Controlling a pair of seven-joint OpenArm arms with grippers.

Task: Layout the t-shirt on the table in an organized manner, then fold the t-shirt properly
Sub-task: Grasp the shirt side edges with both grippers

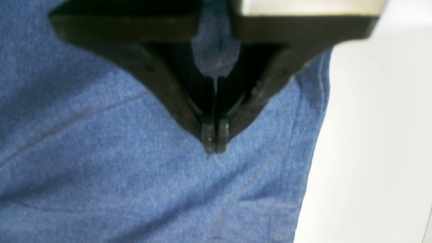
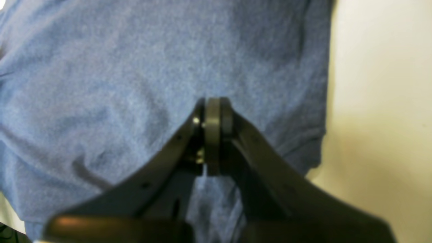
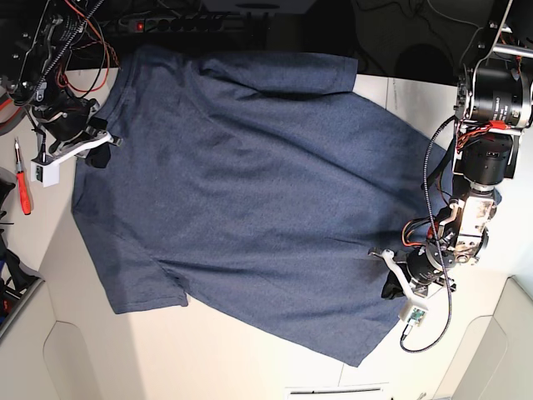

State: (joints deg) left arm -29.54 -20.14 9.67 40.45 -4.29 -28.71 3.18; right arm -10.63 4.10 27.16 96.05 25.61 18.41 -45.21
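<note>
The navy-blue t-shirt (image 3: 250, 175) lies spread mostly flat on the white table (image 3: 250, 358), with one sleeve at the top and one at the lower left. No lettering shows. My left gripper (image 3: 390, 287) sits at the shirt's right edge. In the left wrist view it (image 1: 215, 143) is shut, with a fold of shirt (image 1: 84, 152) pinched between the fingers, beside bare table (image 1: 371, 135). My right gripper (image 3: 100, 154) is at the shirt's left edge. In the right wrist view it (image 2: 212, 108) is shut on the cloth (image 2: 135, 67), with table (image 2: 381, 101) to the right.
A red-handled screwdriver (image 3: 22, 187) lies on the table's left side. Cables and electronics (image 3: 58, 33) crowd the top left. The left arm's column (image 3: 491, 100) stands at the right.
</note>
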